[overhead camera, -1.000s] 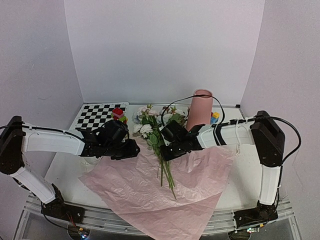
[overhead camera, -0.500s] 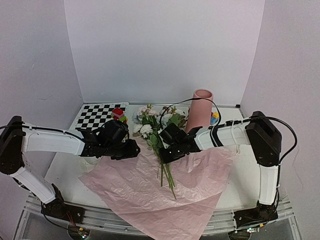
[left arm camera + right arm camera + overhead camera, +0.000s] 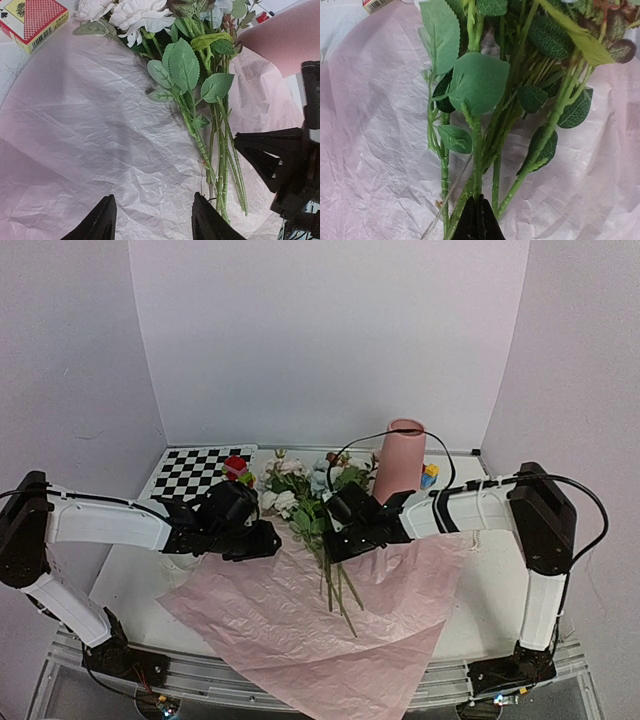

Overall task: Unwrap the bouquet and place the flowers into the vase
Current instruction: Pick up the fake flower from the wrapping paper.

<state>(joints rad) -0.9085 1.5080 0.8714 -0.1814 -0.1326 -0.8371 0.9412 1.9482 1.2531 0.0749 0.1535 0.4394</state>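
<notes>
The flowers lie loose on a spread sheet of crinkled pink paper in the middle of the table, out of their wrapping. They are a bunch of long, thin green stems with broad, toothed, veined leaves. In the top view the stems run from their cut ends at about 5 o'clock up to the heads at about 11 o'clock. The heads are ruffled cream-white and pale pink blooms with a pale blue one and a few rusty brown buds among them, and they reach past the paper's far edge. The right gripper has its fingers shut on nothing, just over the stems partway along the bunch. In its wrist view the green stems fan upward from the closed black tips, and one runs straight down behind them. The left gripper hangs low over the paper at 9 o'clock of the stems. Its two black fingers are spread apart with only bare paper between them, grasping nothing. The vase, a tall, smooth, matte pink cylinder with a round open mouth, stands upright at about 1 o'clock of the bunch, just behind the right arm's wrist. A black-and-white checkerboard lies at 10 o'clock, with toy blocks at its corner beside the blooms. A red-patterned card box shows at the upper left of the left wrist view.
</notes>
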